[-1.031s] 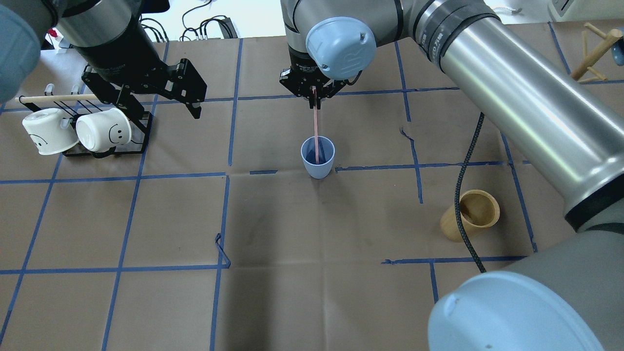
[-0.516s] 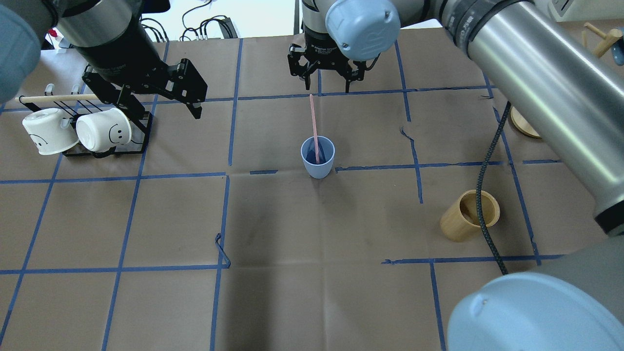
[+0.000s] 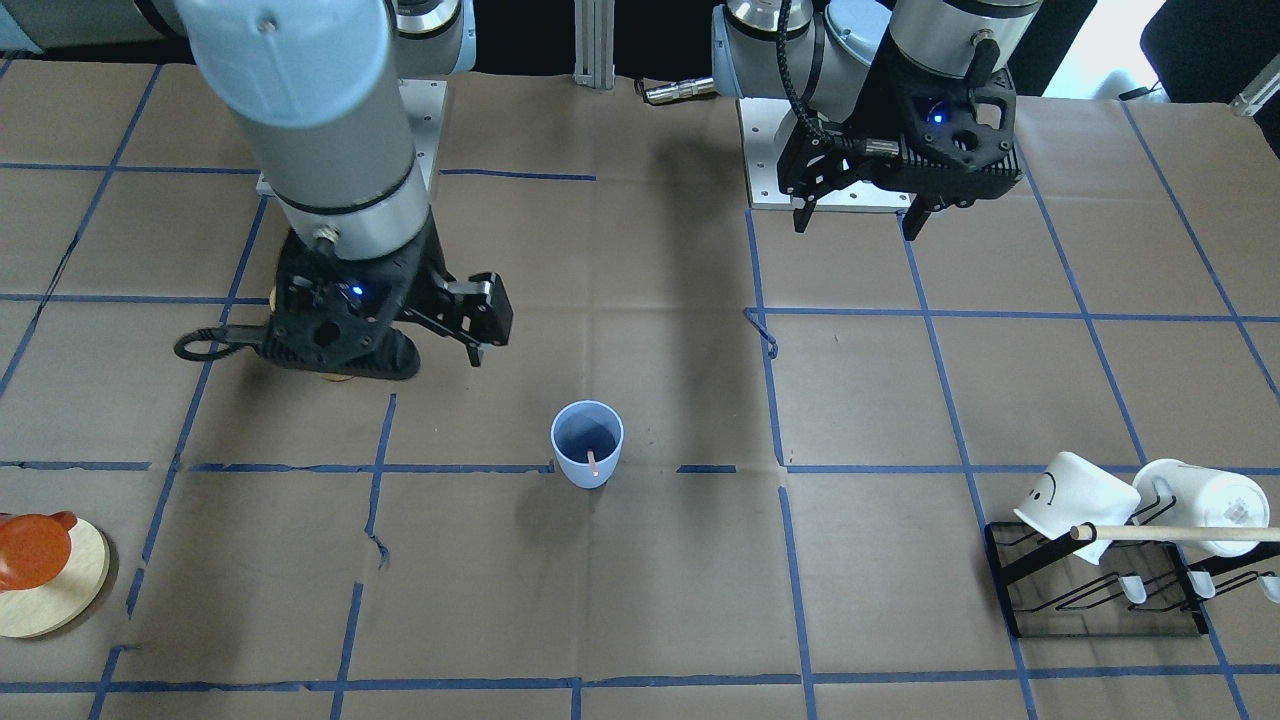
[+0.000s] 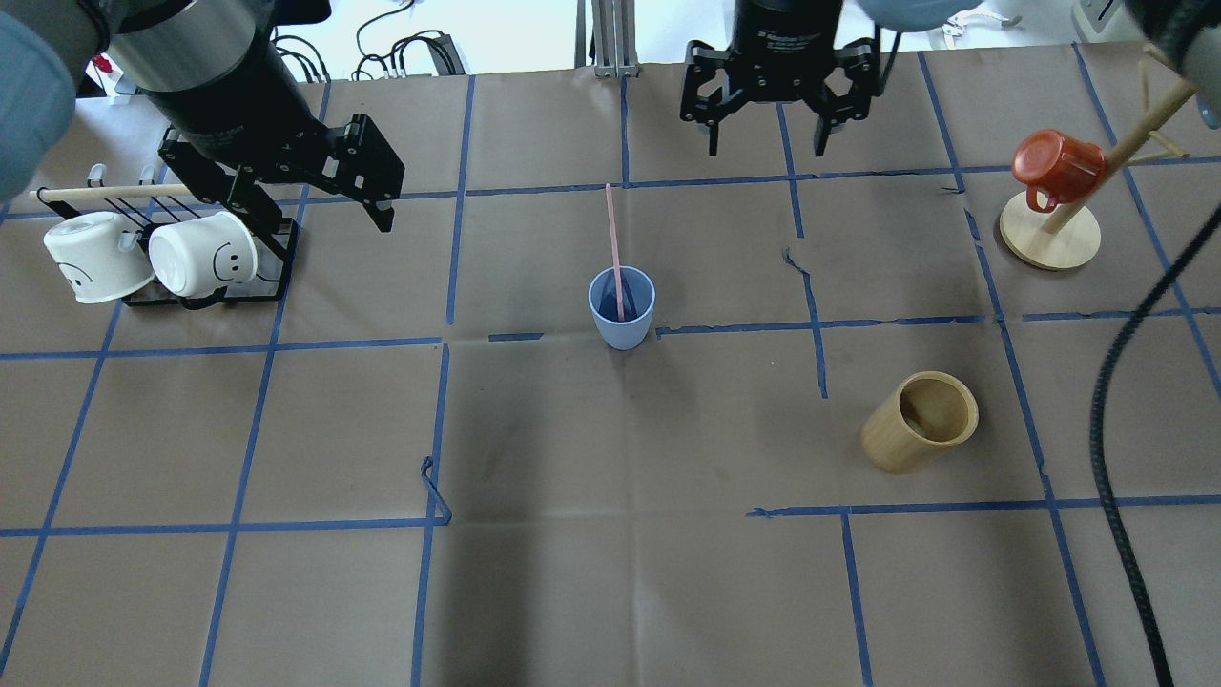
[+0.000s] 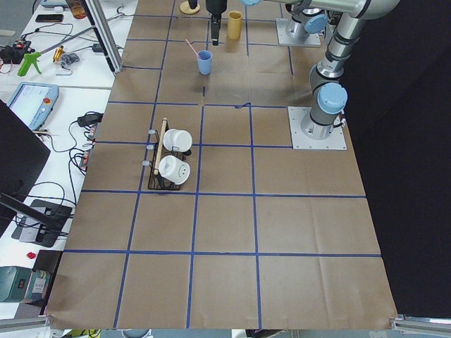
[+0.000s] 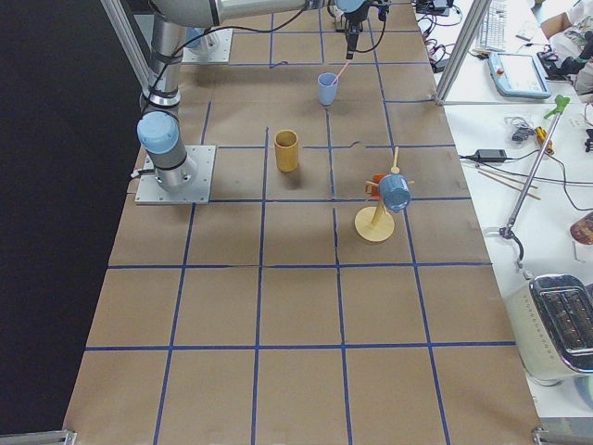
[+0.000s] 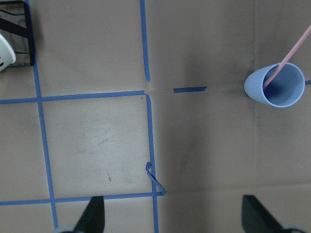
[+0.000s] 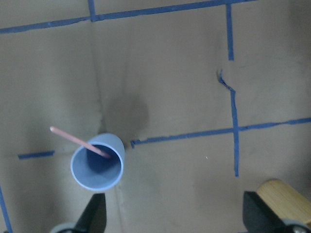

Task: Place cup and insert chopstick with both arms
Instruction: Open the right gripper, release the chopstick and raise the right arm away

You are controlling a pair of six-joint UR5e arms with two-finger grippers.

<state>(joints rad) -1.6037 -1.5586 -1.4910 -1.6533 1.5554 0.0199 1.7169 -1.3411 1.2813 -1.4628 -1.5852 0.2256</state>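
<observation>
Both jaws stand apart, empty. The cup (image 4: 621, 307) sits between them, clear of either, chopstick (image 4: 615, 239) leaning inside. I worry a low pass by the right jaws clips the chopstick, tipping the cup.

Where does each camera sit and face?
Front-facing: across the table, facing the robot; left gripper, right arm.
Overhead: behind robot, looking down; right gripper, left arm.
Exterior left: table's left end, looking lengthwise; arm bases.
Exterior right: table's right end; right arm's base.
Left wrist: downward; own fingertips.
Right wrist: downward; own fingertips.
Shared: both wrist views show blue cup, chopstick.
</observation>
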